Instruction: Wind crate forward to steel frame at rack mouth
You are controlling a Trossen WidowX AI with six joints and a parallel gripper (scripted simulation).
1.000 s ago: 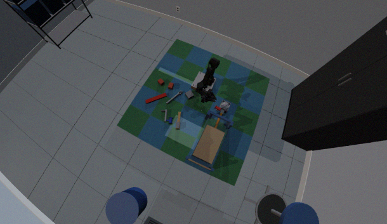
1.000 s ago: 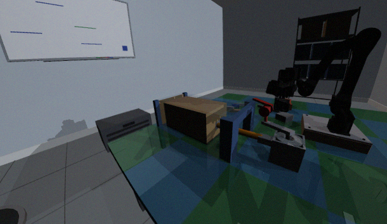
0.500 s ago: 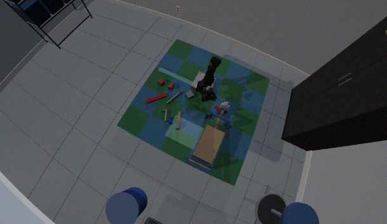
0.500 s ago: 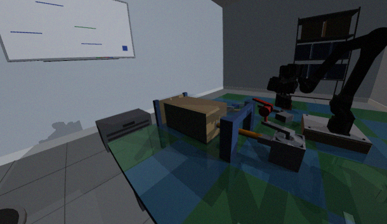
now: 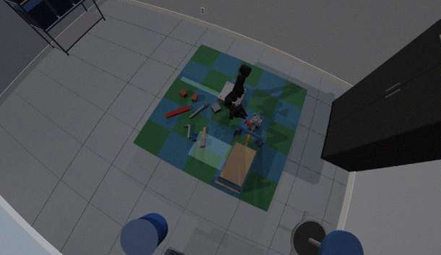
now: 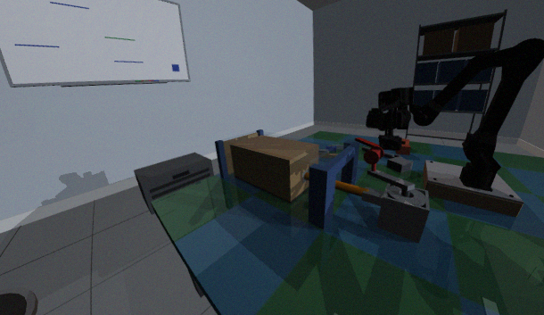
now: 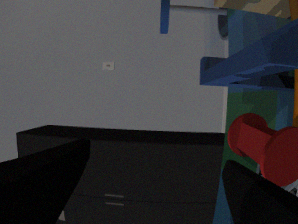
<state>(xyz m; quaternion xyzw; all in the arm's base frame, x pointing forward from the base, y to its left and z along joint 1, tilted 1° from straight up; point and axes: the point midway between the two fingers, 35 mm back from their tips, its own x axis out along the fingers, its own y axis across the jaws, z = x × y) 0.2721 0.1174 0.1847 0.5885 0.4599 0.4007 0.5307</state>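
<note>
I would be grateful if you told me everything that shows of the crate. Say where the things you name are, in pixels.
The crate (image 5: 238, 163) (image 6: 263, 161) is a closed, light brown box, longer than it is wide, that looks like cardboard or wood. It sits flat between the blue uprights, and an orange strap (image 5: 249, 138) (image 6: 352, 188) runs from its front through the blue front frame (image 5: 253, 134) (image 6: 318, 197) towards the grey winch (image 5: 257, 121) (image 6: 403, 215). Its front is short of that frame.

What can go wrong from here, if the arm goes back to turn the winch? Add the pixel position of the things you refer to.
The open pincer (image 5: 246, 116) (image 6: 390, 145) (image 7: 157, 159) stands off the red knob (image 5: 248, 123) (image 6: 374, 154) (image 7: 280, 155), so a badly aligned return might knock the handle instead of gripping it.

The crate (image 5: 238, 163) (image 6: 263, 161) sits short of the blue frame (image 5: 254, 135) (image 6: 321, 193) (image 7: 240, 67); stopping now would leave a gap, while overwinding might tip it against the frame.
</note>
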